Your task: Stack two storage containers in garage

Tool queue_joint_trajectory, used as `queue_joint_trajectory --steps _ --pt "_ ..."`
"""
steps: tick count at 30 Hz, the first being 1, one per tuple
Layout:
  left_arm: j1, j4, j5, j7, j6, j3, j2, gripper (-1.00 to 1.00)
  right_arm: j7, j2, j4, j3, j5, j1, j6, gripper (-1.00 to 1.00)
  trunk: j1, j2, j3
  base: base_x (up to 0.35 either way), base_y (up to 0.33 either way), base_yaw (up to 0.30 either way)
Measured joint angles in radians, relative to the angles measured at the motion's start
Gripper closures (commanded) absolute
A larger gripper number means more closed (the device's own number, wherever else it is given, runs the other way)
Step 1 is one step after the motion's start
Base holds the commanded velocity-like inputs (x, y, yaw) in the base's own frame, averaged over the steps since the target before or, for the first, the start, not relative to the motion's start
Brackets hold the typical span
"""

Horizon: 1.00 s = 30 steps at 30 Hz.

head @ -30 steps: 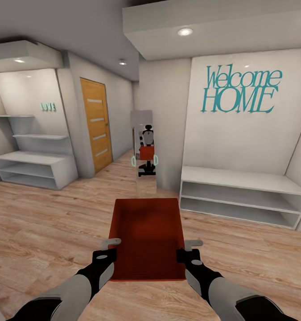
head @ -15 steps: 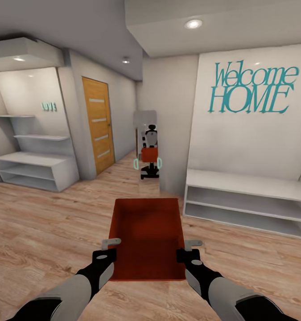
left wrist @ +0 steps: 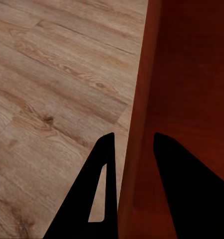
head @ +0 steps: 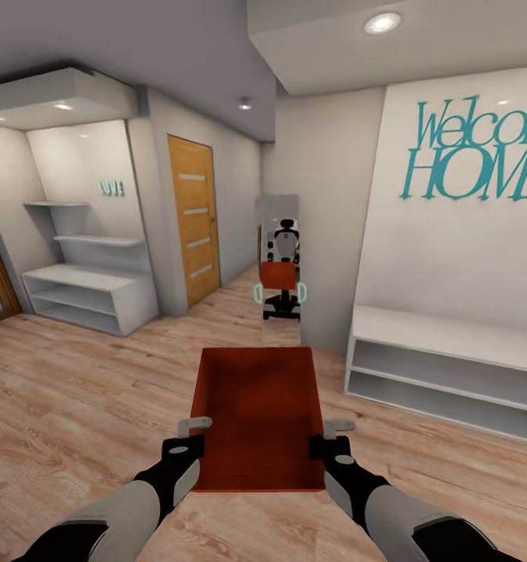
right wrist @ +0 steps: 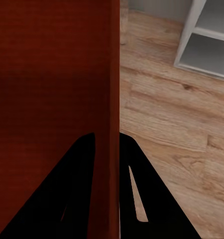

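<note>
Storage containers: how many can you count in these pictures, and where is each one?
1. The storage container is held above the wood floor, left gripper and right gripper clamping its side walls. Its reflection shows in the mirror.

A light wood-plank floor [head: 76,390] ran toward an orange-wood door [head: 194,218] with glass slats. White shelf units stood at the left [head: 91,293] and right [head: 450,367]. Teal "Welcome HOME" lettering [head: 478,160] hung above the right one, beside a tall mirror [head: 279,265].
</note>
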Motion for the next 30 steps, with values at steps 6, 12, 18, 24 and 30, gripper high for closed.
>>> queue_joint_trajectory --steps 6,12,18,24,30 --pt "0.0 0.0 0.0 0.0 0.0 0.001 0.0 1.0 0.0 0.0 0.0 0.001 0.0 -0.001 0.0 1.0 0.0 0.0 0.0 0.323 0.0 0.003" --pt "0.0 0.0 -0.001 0.0 0.0 0.0 0.0 1.0 0.001 0.0 0.0 0.0 0.0 0.0 0.0 1.0 0.0 0.0 0.0 0.323 0.0 0.0" --pt "0.0 -0.001 0.0 0.0 0.0 -0.001 0.0 1.0 0.0 0.0 0.0 -0.001 0.0 0.0 -0.001 1.0 0.0 0.0 0.0 0.323 0.0 0.0" --pt "0.0 -0.002 -0.001 0.001 0.0 -0.001 -0.001 1.0 0.001 -0.001 0.0 -0.001 0.0 0.0 -0.002 1.0 0.0 0.0 0.0 0.323 0.0 0.138" --pt "0.0 -0.001 0.0 0.001 0.0 -0.001 -0.001 1.0 0.001 -0.001 0.0 -0.001 0.0 0.0 -0.001 1.0 0.0 0.0 0.0 0.323 0.0 0.264"
